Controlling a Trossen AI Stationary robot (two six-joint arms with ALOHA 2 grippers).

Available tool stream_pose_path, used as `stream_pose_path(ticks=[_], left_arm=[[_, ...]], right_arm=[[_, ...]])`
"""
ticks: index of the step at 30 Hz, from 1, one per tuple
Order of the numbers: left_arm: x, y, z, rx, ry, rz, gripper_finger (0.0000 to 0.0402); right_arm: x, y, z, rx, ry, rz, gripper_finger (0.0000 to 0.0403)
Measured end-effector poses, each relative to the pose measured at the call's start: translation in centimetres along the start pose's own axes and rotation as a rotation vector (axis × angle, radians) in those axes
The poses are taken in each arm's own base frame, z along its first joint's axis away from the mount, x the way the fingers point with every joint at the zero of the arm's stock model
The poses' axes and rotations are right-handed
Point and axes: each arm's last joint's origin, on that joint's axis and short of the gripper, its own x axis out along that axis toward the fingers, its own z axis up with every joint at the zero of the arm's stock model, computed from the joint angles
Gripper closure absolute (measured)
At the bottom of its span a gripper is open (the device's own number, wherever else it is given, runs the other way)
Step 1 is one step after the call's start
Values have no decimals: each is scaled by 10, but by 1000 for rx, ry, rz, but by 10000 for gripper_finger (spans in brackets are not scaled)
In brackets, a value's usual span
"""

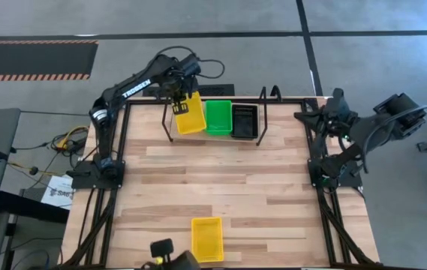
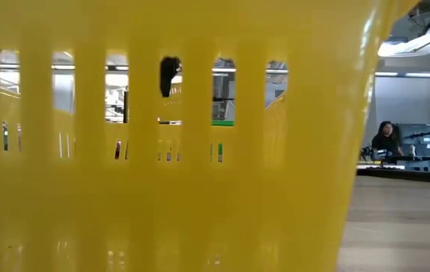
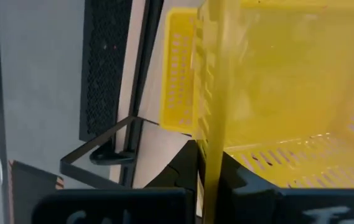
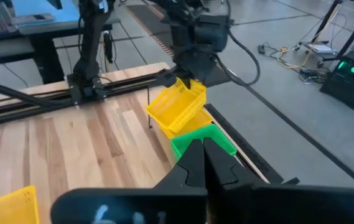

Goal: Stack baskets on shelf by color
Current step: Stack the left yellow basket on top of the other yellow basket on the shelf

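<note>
My left gripper is shut on a yellow basket above the left end of the black shelf at the table's far edge. In the left wrist view, part of a second yellow basket shows just beyond the held one. A green basket and a black basket sit side by side on the shelf. Another yellow basket lies on the table by the near edge and fills the low view. My right gripper is shut, empty and raised at the table's right side. My left gripper pinches one wall of the yellow basket at its far end, with one finger inside the basket and the other outside. The fingers come from above, pointing steeply down. The basket hangs tilted below them; whether it touches the yellow basket beneath, I cannot tell.
The wooden tabletop between the shelf and the near yellow basket is bare. A black frame edges the table. A person sits at a desk far behind the table.
</note>
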Motion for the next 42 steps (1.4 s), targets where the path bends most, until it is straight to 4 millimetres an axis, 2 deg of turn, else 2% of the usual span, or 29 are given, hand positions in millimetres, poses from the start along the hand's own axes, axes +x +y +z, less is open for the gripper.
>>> stream_pose_path(ticks=[11, 28, 31, 37, 42], left_arm=[[9, 20, -5, -17, -21, -37, 401], [9, 24, -3, 13, -70, -51, 401], [16, 24, -1, 14, -58, -71, 401], [42, 25, 4, 24, 34, -92, 401], [50, 25, 8, 54, 39, -92, 401]], right_arm=[[10, 10, 0, -28, 18, -26, 401], [15, 6, 1, -24, 30, -72, 401], [15, 6, 1, -24, 30, -71, 401], [15, 6, 1, -25, 32, -69, 401], [15, 6, 1, -24, 34, -66, 401]])
